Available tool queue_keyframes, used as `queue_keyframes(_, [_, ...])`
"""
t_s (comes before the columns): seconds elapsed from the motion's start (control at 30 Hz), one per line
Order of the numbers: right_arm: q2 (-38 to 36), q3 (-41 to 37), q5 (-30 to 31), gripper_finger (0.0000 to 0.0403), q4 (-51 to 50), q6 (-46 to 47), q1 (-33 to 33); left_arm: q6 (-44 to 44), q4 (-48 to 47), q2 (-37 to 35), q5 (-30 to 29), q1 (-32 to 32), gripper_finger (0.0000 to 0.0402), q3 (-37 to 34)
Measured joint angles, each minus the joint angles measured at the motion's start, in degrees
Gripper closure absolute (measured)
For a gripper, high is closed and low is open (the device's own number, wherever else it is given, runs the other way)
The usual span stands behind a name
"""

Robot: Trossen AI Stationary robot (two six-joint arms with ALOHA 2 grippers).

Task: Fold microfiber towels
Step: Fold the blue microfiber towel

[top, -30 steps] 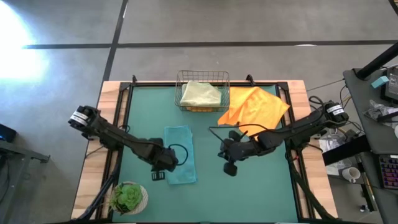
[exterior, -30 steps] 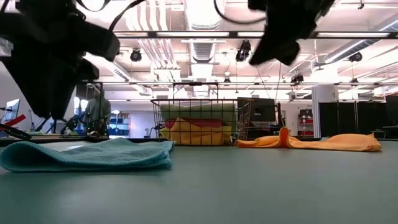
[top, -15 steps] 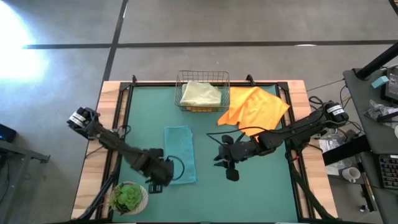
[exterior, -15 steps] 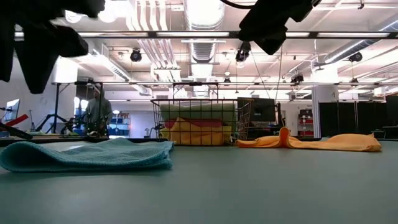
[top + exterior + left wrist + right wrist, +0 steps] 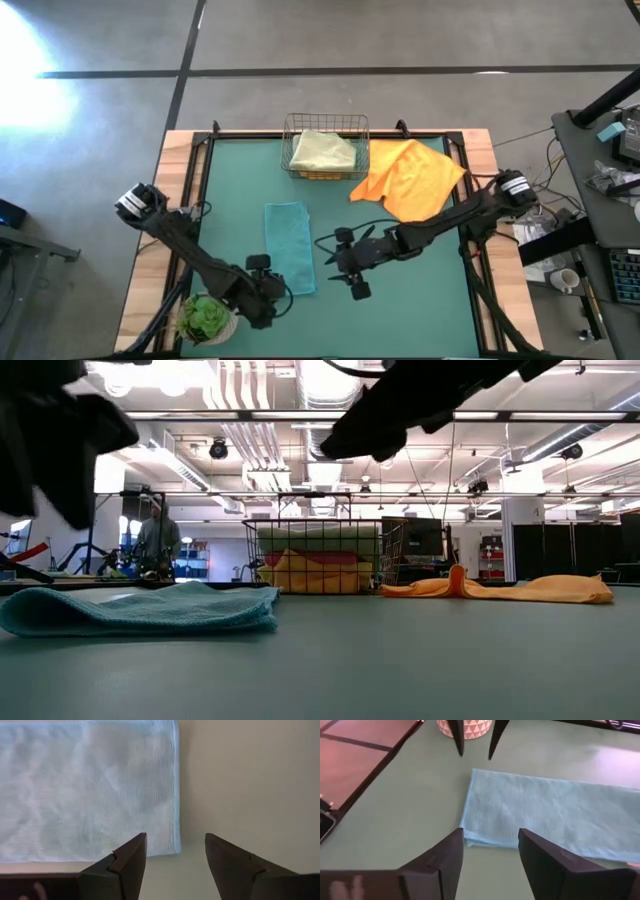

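The table [image 5: 440, 300] carries a dark-green mat, and on it lie the things of the task. Largest is the orange towel [image 5: 410, 175], spread loosely and rumpled at the far right, just beside the wire basket [image 5: 325, 122]. The basket stands at the far edge and holds a pale sage green towel [image 5: 322, 150] on top, with orange and what may be pink cloth under it, though the low view is too distant to be sure. The teal towel [image 5: 289, 248] lies folded into a narrow rectangle left of centre, flat on the mat.

The right end effector [image 5: 347, 267] hangs above the mat just beside the teal towel's near right side, its fingers spread apart and holding nothing. The left end effector [image 5: 262, 288] hovers by the towel's near corner, fingers likewise parted and empty. A small potted succulent [image 5: 205, 318] sits at the near left corner.
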Motion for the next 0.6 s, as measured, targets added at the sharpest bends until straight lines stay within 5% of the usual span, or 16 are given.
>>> queue_keyframes(0.6, [16.7,14.6,-5.5,0.0246,-5.6,-3.8,-0.2,0.6,0.5,6.7,0.9,-0.3,0.0215,-0.3])
